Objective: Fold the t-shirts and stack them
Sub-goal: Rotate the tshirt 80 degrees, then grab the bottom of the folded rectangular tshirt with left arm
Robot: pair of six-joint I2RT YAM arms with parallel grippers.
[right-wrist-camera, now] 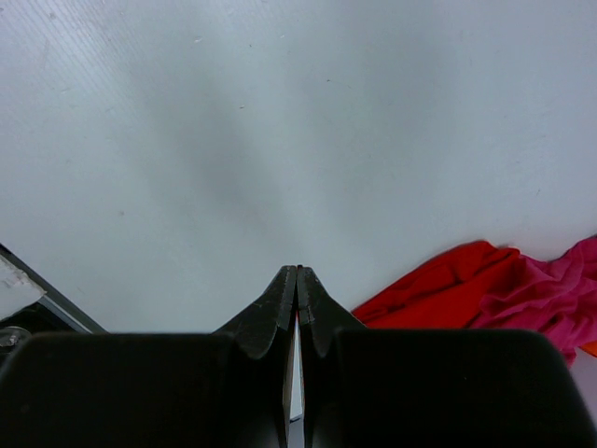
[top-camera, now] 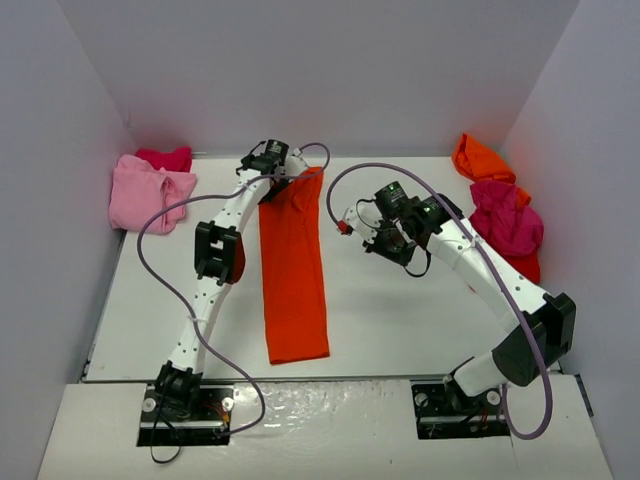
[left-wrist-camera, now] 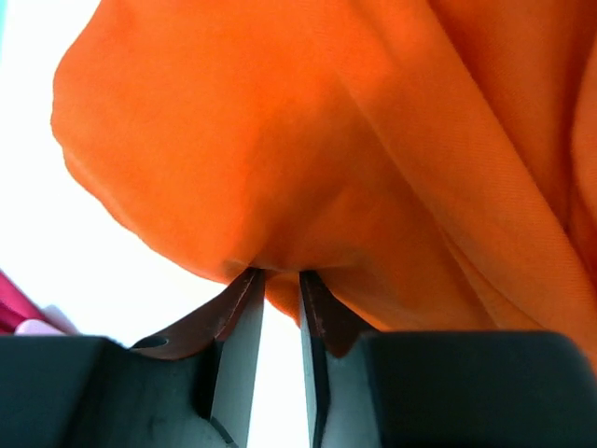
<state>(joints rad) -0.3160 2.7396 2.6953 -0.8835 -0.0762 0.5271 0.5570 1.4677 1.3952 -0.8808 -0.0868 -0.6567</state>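
Note:
An orange-red t-shirt [top-camera: 292, 270], folded into a long strip, lies down the middle of the table. My left gripper [top-camera: 277, 188] is opening at its far end, close to the table; in the left wrist view the cloth [left-wrist-camera: 308, 140] bunches between my fingertips [left-wrist-camera: 280, 278]. My right gripper [top-camera: 392, 243] is shut and empty above bare table right of the strip; its jaws [right-wrist-camera: 298, 275] touch. A light pink tee [top-camera: 145, 193] with a magenta tee [top-camera: 165, 158] behind it lies at the far left. An orange tee [top-camera: 481, 158], a magenta tee [top-camera: 505, 218] and a red tee [top-camera: 510, 257] are piled at the far right.
White walls close in the table on the left, back and right. Purple cables loop from both arms over the table. The red tee [right-wrist-camera: 438, 294] and the magenta one [right-wrist-camera: 550, 285] show at the lower right of the right wrist view.

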